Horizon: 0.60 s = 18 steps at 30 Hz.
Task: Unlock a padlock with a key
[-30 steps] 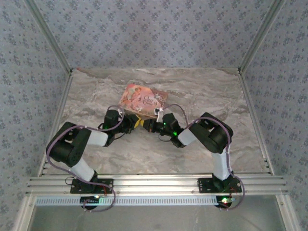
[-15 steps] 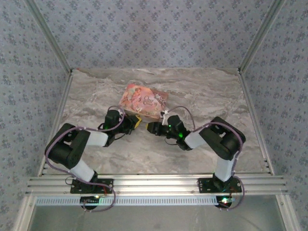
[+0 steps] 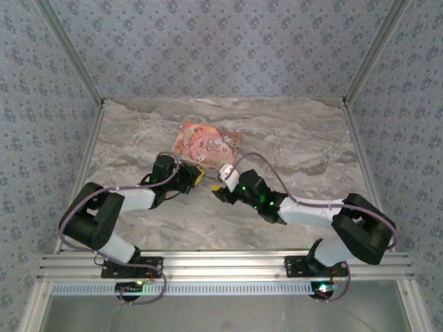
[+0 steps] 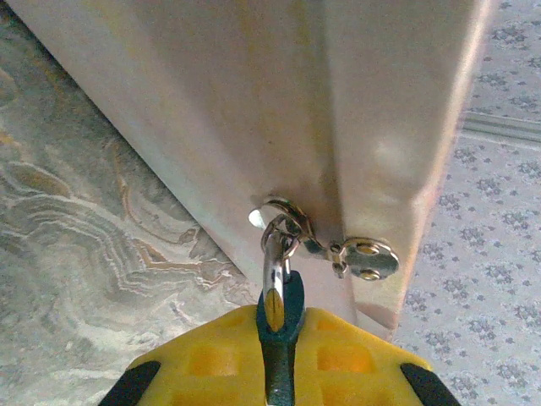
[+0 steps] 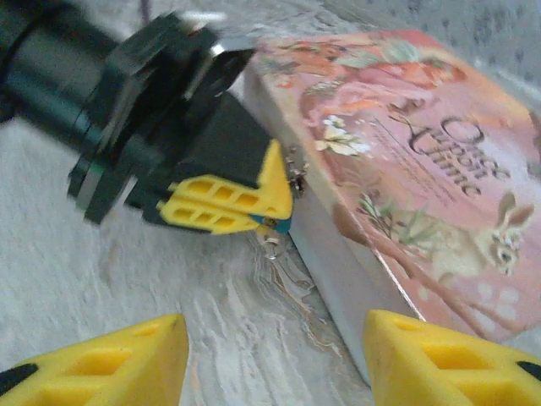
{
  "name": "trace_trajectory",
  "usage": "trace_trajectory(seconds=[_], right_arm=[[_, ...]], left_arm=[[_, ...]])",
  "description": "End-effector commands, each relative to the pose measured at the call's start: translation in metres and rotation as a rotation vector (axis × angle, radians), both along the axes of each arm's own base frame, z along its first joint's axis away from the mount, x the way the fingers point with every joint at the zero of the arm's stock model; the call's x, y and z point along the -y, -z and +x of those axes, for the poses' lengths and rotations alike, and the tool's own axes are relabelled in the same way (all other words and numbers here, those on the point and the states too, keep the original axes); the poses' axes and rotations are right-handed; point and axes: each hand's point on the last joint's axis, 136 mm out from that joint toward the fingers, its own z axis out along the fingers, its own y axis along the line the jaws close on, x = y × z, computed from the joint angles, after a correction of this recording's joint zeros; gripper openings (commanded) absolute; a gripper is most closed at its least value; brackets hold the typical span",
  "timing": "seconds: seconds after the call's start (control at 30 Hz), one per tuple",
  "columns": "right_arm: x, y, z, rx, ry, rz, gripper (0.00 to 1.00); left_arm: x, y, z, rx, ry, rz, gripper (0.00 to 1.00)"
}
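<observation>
My left gripper (image 3: 196,175) (image 4: 283,326) is shut on the padlock (image 4: 284,347), a thin dark edge between the yellow fingers. Its silver shackle (image 4: 273,271) passes through the clasp ring (image 4: 287,216) on the side of the pink printed box (image 3: 208,142) (image 4: 254,101). In the right wrist view the left gripper (image 5: 275,207) holds the padlock (image 5: 275,225) against the box (image 5: 406,161); a small silver piece (image 5: 272,247) hangs under it, and I cannot tell if it is the key. My right gripper (image 3: 220,187) (image 5: 270,355) is open and empty, a short way from the lock.
The marble-patterned table (image 3: 291,145) stretches right of and behind the box. Patterned walls and metal frame posts (image 3: 367,62) close in the back and sides. A rail (image 3: 221,261) runs along the near edge by the arm bases.
The right gripper has drawn back from the left gripper and the lock, leaving a gap. The right arm's elbow has swung low and out to the right. The left arm barely moved.
</observation>
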Motion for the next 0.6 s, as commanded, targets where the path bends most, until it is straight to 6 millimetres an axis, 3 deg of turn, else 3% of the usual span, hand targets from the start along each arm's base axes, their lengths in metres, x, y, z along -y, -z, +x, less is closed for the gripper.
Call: trace_trajectory(seconds=[0.0, 0.27, 0.57], right_arm=[[0.004, 0.018, 0.001, 0.281, -0.113, -0.314, 0.60], [-0.022, 0.036, 0.016, 0.329, -0.135, -0.365, 0.60], [-0.038, 0.037, 0.029, 0.333, -0.110, -0.295, 0.54]], left_arm=[[0.009, -0.032, 0.008, 0.062, 0.010, -0.051, 0.00], [0.013, -0.035, 0.006, 0.047, 0.017, -0.064, 0.00], [0.014, -0.035, 0.005, 0.041, 0.023, -0.062, 0.00]])
